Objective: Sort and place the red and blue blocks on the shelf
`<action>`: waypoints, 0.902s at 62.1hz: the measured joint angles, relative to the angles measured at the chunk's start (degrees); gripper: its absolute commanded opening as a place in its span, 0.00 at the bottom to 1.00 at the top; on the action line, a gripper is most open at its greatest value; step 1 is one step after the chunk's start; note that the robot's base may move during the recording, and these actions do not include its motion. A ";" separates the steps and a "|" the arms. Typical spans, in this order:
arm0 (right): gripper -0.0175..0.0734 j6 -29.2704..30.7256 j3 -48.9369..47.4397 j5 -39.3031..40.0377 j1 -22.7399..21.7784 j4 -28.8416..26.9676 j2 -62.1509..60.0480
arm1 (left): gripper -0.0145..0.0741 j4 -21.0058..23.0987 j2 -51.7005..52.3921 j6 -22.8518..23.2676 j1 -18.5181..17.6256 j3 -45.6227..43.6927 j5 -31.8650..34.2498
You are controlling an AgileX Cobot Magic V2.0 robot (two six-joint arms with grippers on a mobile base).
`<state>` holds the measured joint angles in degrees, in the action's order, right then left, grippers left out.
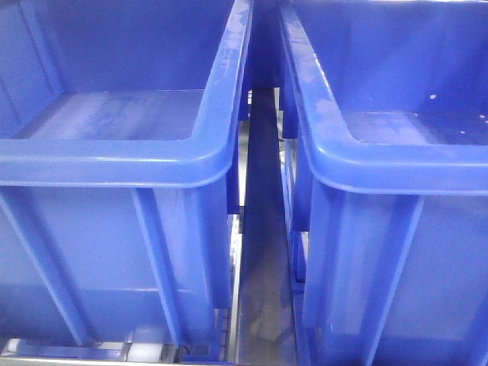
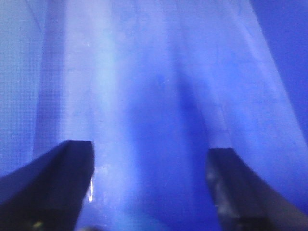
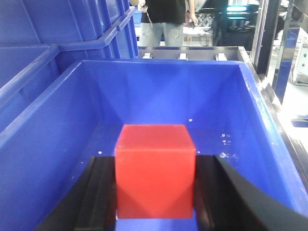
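Red block [image 3: 155, 171] between fingers [image 3: 98, 192], over bin [image 3: 62, 125]

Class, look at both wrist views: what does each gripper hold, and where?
Right gripper: red block, clamped by its left and right sides. Left gripper: open, holding nothing.

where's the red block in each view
Front view: not in it.
Left wrist view: not in it.
Right wrist view: the red block sits low centre, between the right gripper fingers, over a blue bin.
Shared landmark: blue bin plastic, in all three.
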<state>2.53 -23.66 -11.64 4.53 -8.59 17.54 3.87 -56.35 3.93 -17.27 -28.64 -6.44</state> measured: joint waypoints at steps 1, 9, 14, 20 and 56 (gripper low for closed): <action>0.59 0.00 0.00 0.00 0.00 0.00 0.00 | 0.80 0.00 0.00 0.00 0.00 0.00 0.00; 0.59 0.00 0.00 -0.27 0.00 -0.75 0.00 | 0.80 0.00 0.00 0.00 0.00 -1.23 -1.07; 0.59 0.00 0.00 -2.70 0.00 -1.54 0.11 | 0.80 0.00 0.00 0.00 0.00 -3.01 -2.45; 0.59 0.00 0.00 -6.24 0.00 -1.93 1.58 | 0.80 0.00 0.00 0.00 0.00 -5.06 -4.72; 0.67 0.00 -6.17 -12.62 0.00 -2.14 20.69 | 0.80 2.39 0.00 0.00 0.00 -7.98 -11.07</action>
<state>2.53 -29.84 -24.25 4.53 -10.73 38.22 6.26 -56.35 3.93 -17.27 -36.61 -17.51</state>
